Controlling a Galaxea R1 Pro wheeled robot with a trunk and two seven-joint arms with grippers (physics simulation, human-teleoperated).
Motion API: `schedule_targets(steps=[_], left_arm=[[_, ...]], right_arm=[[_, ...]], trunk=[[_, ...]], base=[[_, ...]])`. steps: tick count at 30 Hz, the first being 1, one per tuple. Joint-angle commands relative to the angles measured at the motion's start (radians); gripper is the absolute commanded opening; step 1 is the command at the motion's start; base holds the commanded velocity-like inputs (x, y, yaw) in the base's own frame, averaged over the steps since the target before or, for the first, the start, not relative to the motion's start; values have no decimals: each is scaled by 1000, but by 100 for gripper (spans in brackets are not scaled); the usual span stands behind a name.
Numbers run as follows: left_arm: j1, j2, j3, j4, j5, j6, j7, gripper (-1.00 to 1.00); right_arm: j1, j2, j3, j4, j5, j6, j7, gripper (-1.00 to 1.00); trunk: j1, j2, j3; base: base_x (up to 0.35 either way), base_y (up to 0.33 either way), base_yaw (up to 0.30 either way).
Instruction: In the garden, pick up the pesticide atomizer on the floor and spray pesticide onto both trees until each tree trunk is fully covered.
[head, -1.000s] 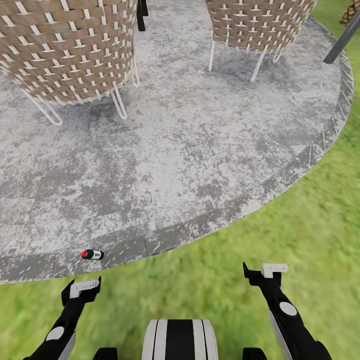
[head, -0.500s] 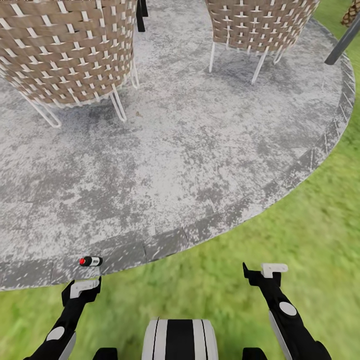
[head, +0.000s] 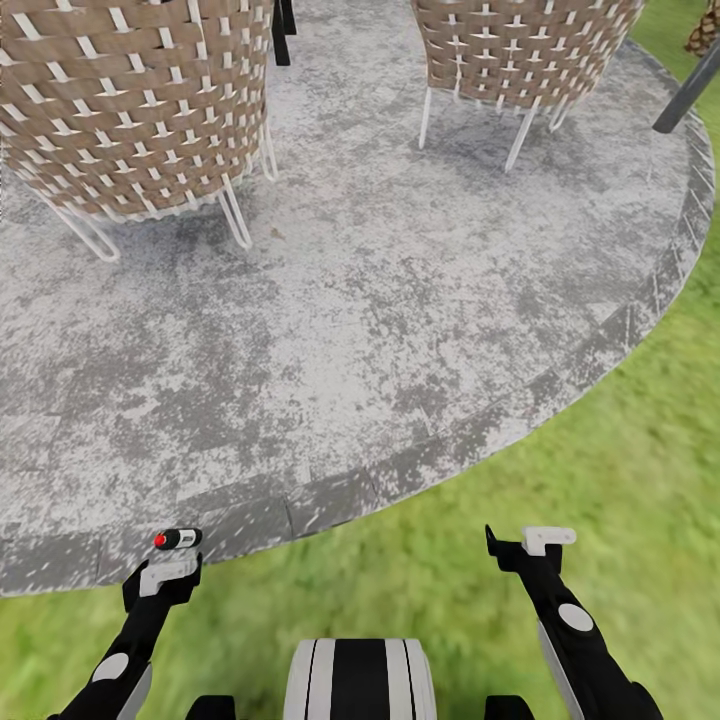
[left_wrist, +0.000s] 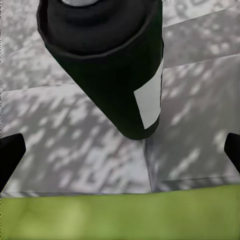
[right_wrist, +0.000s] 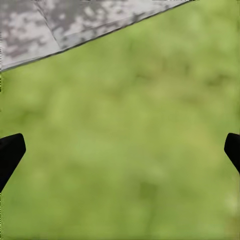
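Observation:
The pesticide atomizer (head: 177, 539), a tiny dark bottle with a red tip, stands upright on the kerb of the grey paved floor (head: 380, 300). My left gripper (head: 160, 577) hangs open just short of it, over the lawn's edge. In the left wrist view the atomizer (left_wrist: 110, 75) looms large, dark with a white label, ahead of the open left gripper (left_wrist: 121, 155), whose fingertips (left_wrist: 10, 157) stand wide apart. My right gripper (head: 530, 545) is open over the grass, and the right wrist view shows the same gripper (right_wrist: 120, 152) holding nothing. Only the edge of a palm trunk is in view, in the far right corner.
Two woven chairs on thin white legs stand on the patio, one at the back left (head: 130, 100), one at the back right (head: 520, 40). A dark slanted pole (head: 685, 90) crosses the far right corner. Green lawn (head: 600, 450) surrounds the kerb.
The whole picture has slid down: the camera and base have come nearer the patio. The atomizer now shows right in front of the left gripper. Both arms keep their pose.

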Motion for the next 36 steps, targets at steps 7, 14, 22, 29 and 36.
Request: schedule_targets(steps=[7, 14, 22, 29, 36], left_arm=[[0, 0, 0, 0, 0, -3, -1, 100], [0, 0, 0, 0, 0, -3, -1, 100], [0, -2, 0, 0, 0, -3, -1, 100], [0, -2, -1, 0, 0, -4, -1, 100], [0, -2, -2, 0, 0, -4, -1, 100]], right_arm=[[0, 0, -1, -1, 6, 1, 0, 100], [0, 0, -1, -1, 6, 1, 0, 100], [0, 0, 0, -1, 6, 1, 0, 100], [0, 0, -1, -1, 6, 1, 0, 100], [0, 0, 0, -1, 6, 1, 0, 100]], trunk=[[0, 0, 0], [0, 0, 5], [0, 0, 18], [0, 0, 28], [0, 0, 31]], base=[[0, 0, 146], [0, 0, 15], [1, 0, 0], [123, 0, 0], [48, 0, 0]])
